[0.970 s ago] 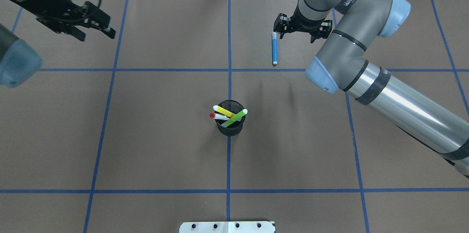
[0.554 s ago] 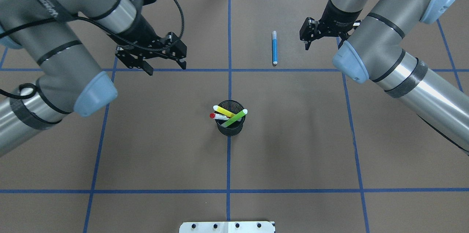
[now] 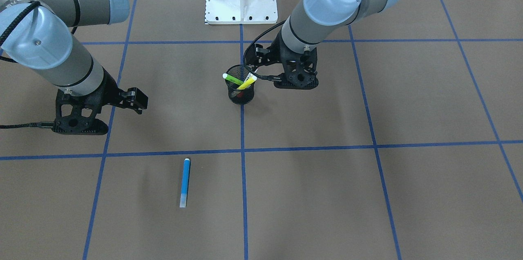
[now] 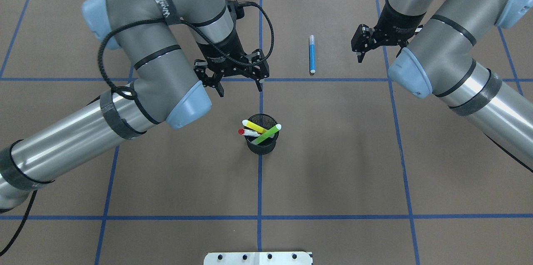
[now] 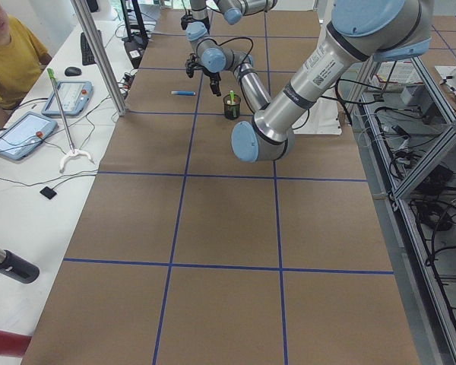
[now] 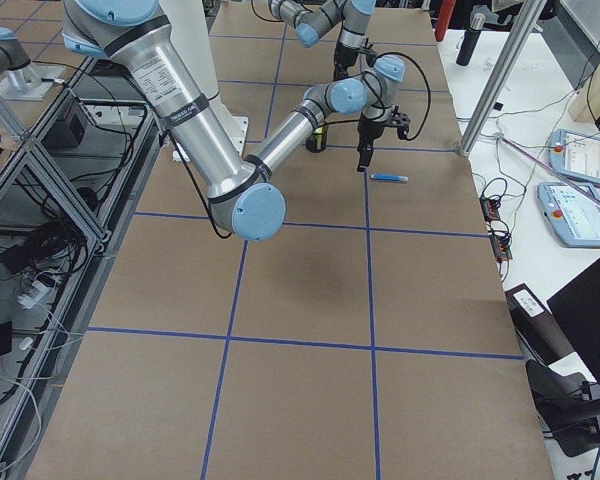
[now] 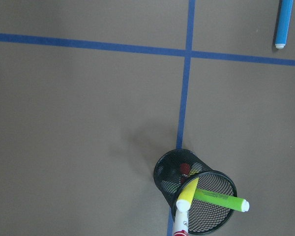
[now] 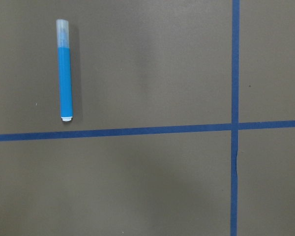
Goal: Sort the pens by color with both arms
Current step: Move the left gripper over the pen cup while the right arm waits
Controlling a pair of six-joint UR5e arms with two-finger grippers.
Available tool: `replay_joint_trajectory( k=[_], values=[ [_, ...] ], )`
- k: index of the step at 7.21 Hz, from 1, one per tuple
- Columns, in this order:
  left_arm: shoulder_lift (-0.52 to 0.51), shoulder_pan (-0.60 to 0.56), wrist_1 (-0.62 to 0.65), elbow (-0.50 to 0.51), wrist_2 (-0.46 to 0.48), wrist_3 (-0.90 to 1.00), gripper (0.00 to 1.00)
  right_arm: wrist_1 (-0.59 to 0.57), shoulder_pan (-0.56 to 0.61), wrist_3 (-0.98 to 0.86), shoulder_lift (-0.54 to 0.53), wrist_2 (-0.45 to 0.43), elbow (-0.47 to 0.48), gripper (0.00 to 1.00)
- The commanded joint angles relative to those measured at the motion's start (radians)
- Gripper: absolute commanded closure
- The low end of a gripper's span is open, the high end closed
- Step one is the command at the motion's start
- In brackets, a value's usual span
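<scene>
Left gripper (image 4: pixel 239 87), fingers apart, is hovering just beyond cup (image 4: pixel 261 147) holding three pens (image 4: pixel 266 133); blue pen (image 4: pixel 312 54) is lying flat near right gripper (image 3: pixel 80 128), not touching it. Right gripper's fingers are standing apart.

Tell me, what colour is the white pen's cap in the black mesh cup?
Red. The cap of the white-barrelled pen shows best in the overhead view.

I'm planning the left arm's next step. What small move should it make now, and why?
Probably shift the left gripper over the cup and line up on the yellow pen: the gripper is open and empty, off to the cup's far side, and that pen sticks out past the rim.
</scene>
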Motion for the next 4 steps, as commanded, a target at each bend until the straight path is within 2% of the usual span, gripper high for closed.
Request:
replay_joint_trajectory(
  k=[1, 3, 4],
  values=[
    [-0.045, 0.014, 0.017, 0.070, 0.000, 0.043, 0.22, 0.002, 0.000, -0.002, -0.004, 0.001, 0.000, 0.01],
    [-0.043, 0.030, 0.025, 0.068, 0.000, 0.043, 0.22, 0.003, 0.000, -0.002, -0.004, 0.001, 0.000, 0.01],
    [-0.045, 0.040, 0.043, 0.068, 0.001, 0.044, 0.25, 0.003, -0.002, -0.001, -0.004, -0.001, 0.000, 0.01]
  ],
)
